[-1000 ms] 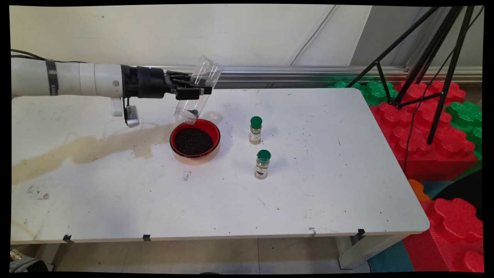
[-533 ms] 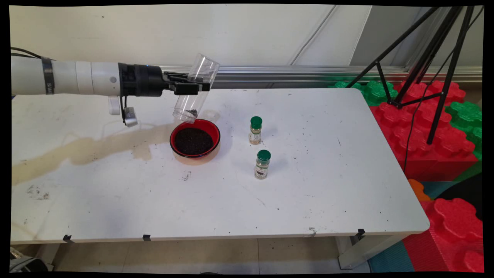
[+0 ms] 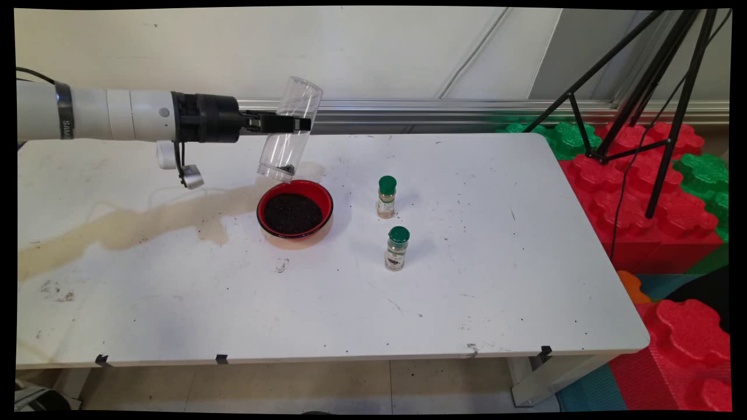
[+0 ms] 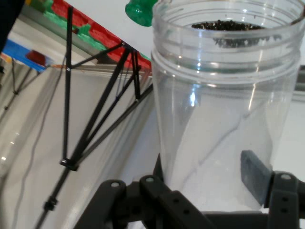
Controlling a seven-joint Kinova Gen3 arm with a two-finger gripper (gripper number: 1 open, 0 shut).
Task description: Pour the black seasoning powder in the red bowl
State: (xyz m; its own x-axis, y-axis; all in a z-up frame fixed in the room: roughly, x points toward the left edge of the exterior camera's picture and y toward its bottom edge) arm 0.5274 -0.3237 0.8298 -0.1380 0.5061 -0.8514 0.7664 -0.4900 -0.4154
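**Hand holding an upended clear jar over a red bowl**

The wide white rectangular surface (image 3: 478, 291) is carrying everything, and a long tan shadow (image 3: 134, 224) is spreading across its left half, running from about nine o'clock in toward the centre. Beyond the surface at three o'clock, big red and green interlocking foam blocks (image 3: 671, 216) are lying stacked on the floor, with a black tripod (image 3: 648, 76) standing on them at about two o'clock.

The white arm is reaching in level from nine o'clock, and its black two-finger hand (image 3: 292, 124) is grasping a tall clear plastic jar (image 3: 289, 129) round its middle, one finger pressing on each side. The jar is hanging tilted, mouth down and base up, the base leaning toward one o'clock. A small clump of dark grains is sitting at its lower end, near the mouth. In the hand view the same jar (image 4: 224, 119) is filling the frame between the fingers (image 4: 255, 174), with dark grains gathered at its threaded neck.

Just below the jar's mouth, apart from it, a round red bowl (image 3: 325, 201) is resting on the surface, filled with dark grains. Its rim is overlapping the shadow's right end.

At three o'clock from the bowl, a small green-capped glass spice bottle (image 3: 386, 197) is standing upright. A second small green-capped spice bottle (image 3: 397, 248) is standing upright near it, toward four o'clock from the bowl.

Scattered dark specks are dotting the surface around these things.
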